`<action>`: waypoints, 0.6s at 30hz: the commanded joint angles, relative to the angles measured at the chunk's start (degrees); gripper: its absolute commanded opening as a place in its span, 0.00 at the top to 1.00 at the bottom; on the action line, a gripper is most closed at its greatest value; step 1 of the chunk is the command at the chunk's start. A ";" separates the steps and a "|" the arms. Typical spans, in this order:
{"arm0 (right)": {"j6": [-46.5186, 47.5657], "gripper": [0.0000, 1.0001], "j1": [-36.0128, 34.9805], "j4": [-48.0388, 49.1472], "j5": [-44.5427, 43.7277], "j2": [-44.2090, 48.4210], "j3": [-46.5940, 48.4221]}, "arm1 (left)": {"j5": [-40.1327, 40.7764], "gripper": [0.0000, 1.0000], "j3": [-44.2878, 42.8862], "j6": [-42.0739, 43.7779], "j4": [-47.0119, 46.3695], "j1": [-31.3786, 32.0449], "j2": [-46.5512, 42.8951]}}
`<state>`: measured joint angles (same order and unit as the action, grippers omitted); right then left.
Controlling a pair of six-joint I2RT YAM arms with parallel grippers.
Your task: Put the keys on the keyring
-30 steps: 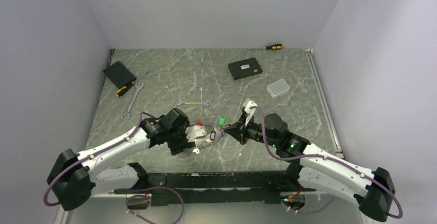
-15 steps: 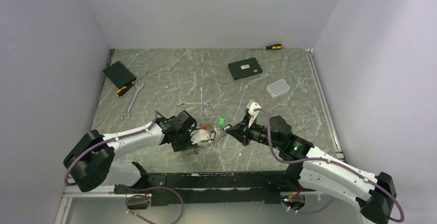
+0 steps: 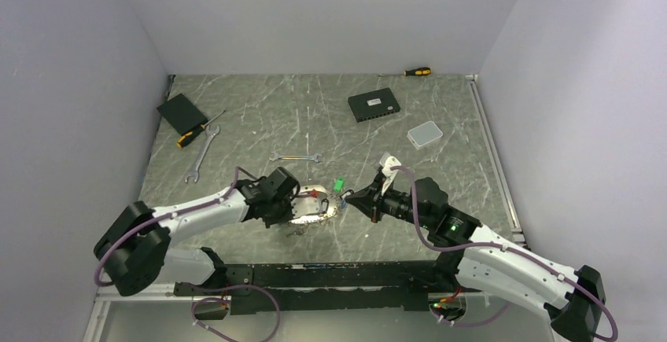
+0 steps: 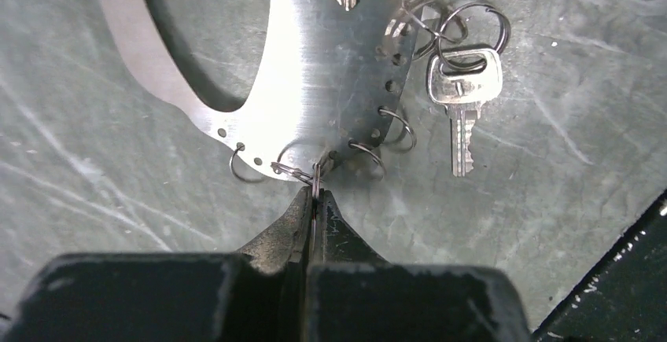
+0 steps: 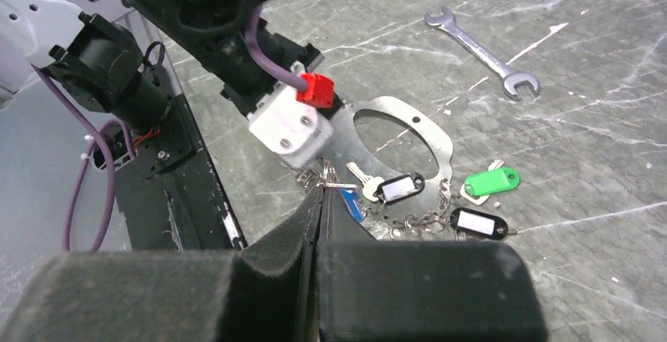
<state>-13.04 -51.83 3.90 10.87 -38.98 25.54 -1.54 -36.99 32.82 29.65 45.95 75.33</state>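
"The keyring [image 4: 315, 67], where is it lying for you?"

"I'm seeing it lying flat on the table [image 3: 259, 122], with a gripper working at one side of it. A small spanner [image 5: 481, 47] is resting well beyond its far edge."

"What is your left tool doing?"

"I'm holding the left gripper [image 4: 315, 197] at the keyring's perforated rim with its fingers pressed fully together. They're pinching the wire of a split ring [image 4: 292, 171] that is hanging from one of the rim holes."

"And the right?"

"I'm holding the right gripper [image 5: 321, 194] well above the table on the right-arm side, and its fingers are squeezed tight as well. The tips are sitting well above a little bunch of small rings [image 5: 315, 175]. I'm not managing to tell whether any wire is caught between them."

"Where are the keys lying?"

"A plain silver key [image 4: 462, 94] is lying just beside the keyring's rim. Its own small ring is overlapping others threaded through the holes. A key with a black tag [image 5: 399, 187] is lying across the keyring's rim. A second black tag [image 5: 476, 222] is sitting just off the edge, by a short run of chain. A green-tagged key [image 5: 491, 181] is lying close beside the keyring's far edge."
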 commanded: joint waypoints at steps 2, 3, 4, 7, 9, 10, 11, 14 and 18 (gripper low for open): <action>0.47 1.00 0.07 1.46 -0.81 0.30 -0.23 | -2.59 1.00 -0.23 2.59 -0.58 0.27 -9.42; 0.47 1.00 0.07 1.54 -0.71 -0.02 -0.16 | -3.24 1.00 0.06 2.79 -0.68 0.28 -11.22; 0.47 1.00 0.07 1.55 -0.57 -0.29 -0.08 | -3.61 1.00 0.42 2.92 -0.91 0.32 -13.52; 0.47 1.00 0.07 1.79 -0.12 -1.27 0.07 | -4.42 1.00 0.71 3.60 -0.49 0.77 -17.53; 0.51 1.00 0.07 1.94 0.51 -1.80 0.32 | -5.29 1.00 0.49 4.12 -0.09 1.19 -19.37; 0.55 1.00 0.07 2.03 0.95 -2.02 0.50 | -5.90 1.00 0.37 4.36 0.04 1.40 -19.95; 0.48 1.00 0.07 2.21 1.44 -2.12 0.68 | -6.50 1.00 0.20 4.59 0.18 1.54 -20.44; 0.55 1.00 0.07 2.64 3.17 -2.69 1.69 | -9.34 1.00 -1.09 5.37 1.63 1.93 -21.24; 0.64 1.00 0.02 2.77 5.92 -4.75 4.08 | -15.75 1.00 -4.54 6.88 6.91 1.97 -20.53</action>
<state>-13.04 -51.79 3.95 13.17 -42.30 25.74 -9.30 -37.06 36.97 32.38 47.59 54.98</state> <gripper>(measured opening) 0.010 0.014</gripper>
